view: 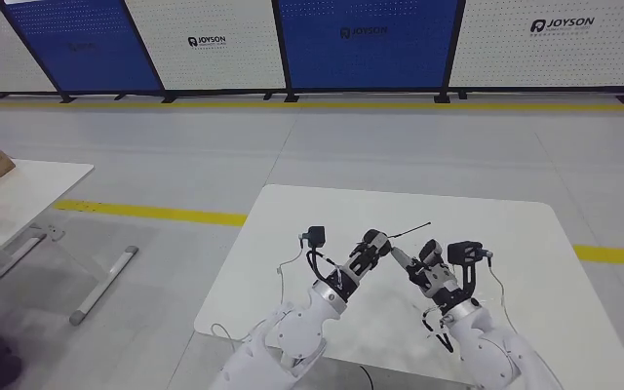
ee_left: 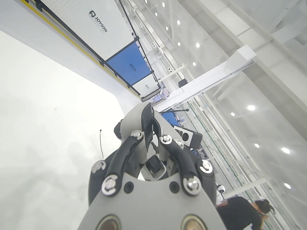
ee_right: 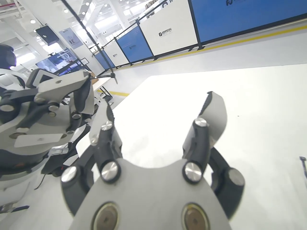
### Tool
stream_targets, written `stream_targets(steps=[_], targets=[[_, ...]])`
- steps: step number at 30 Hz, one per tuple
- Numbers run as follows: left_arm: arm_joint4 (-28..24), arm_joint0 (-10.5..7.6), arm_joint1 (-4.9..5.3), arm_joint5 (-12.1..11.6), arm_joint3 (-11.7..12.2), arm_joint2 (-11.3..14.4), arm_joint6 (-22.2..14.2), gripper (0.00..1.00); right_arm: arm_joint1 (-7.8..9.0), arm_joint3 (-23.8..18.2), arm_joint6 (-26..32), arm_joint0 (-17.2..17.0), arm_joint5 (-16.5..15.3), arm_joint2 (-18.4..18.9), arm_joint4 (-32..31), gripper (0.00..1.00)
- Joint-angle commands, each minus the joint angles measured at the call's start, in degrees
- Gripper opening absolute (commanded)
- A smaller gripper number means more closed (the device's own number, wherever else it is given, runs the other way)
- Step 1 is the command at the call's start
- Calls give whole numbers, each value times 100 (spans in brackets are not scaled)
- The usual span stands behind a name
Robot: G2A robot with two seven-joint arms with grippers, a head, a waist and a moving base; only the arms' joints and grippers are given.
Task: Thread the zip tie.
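Pinching the zip tie (ee_right: 79, 25) clenched at 1 end, the left gripper (ee_left: 151, 113) holds it up off the table (view: 507, 234) so the strap juts free, the right gripper (ee_right: 160, 101) spread wide just beside, probably to take it for threading.

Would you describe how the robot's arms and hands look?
The left arm and right arm are white shells with dark joints and cables at the wrists. The left hand and right hand have grey base plates, black linkage bars with silver pins, and curved grey fingers with dark pads.
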Motion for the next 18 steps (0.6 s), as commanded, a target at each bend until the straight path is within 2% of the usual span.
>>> stream_targets(steps=[1, 18], targets=[[22, 2, -1, 10, 11, 11, 1, 0, 1, -26, 4, 3, -38, 4, 14, 44], [453, -25, -19, 96, 0, 199, 11, 0, 26, -249, -49, -106, -268, 56, -99, 38]])
